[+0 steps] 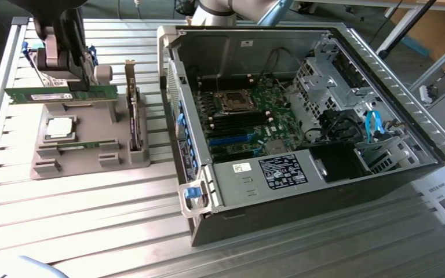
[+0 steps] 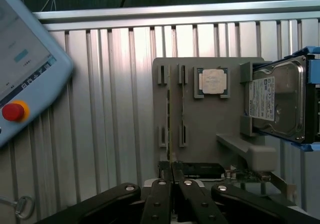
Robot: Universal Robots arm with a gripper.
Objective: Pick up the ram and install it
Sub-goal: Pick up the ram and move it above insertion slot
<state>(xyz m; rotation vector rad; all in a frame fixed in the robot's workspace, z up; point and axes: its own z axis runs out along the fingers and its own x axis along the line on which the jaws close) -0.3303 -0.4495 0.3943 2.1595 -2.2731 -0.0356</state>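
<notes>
The ram (image 1: pixel 48 94) (image 2: pixel 169 114) is held on edge, level, in the air high above the grey holder (image 1: pixel 83 162) (image 2: pixel 210 124), on the exterior view's left. Its white label faces the exterior camera. Its lower edge hangs well clear of the holder.

The gripper (image 1: pixel 79 87) (image 2: pixel 172 176) comes down from above onto the ram's upper edge, toward the end nearer the computer case. The jaws are together, clamped on the thin board. In the wrist view the ram appears edge-on as a narrow strip running away from the fingertips between the holder's slotted posts.

The square silver processor (image 1: pixel 58 127) (image 2: pixel 212 80) lies flat in its recess on the holder. An expansion card (image 1: pixel 134 116) stands upright in a slot along the holder's edge nearest the case. A hard drive (image 2: pixel 277 98) sits in a blue bracket at the holder's side.

The holder rests on the ribbed metal desk (image 1: pixel 91 220) (image 2: pixel 115 108). The open computer case (image 1: pixel 323 191) lies on its side to the exterior view's right, near the holder, with the motherboard (image 1: pixel 254 121) exposed. A teach pendant (image 2: pixel 25 68) with a red button (image 2: pixel 13 112) lies on the desk, well apart from the holder.
</notes>
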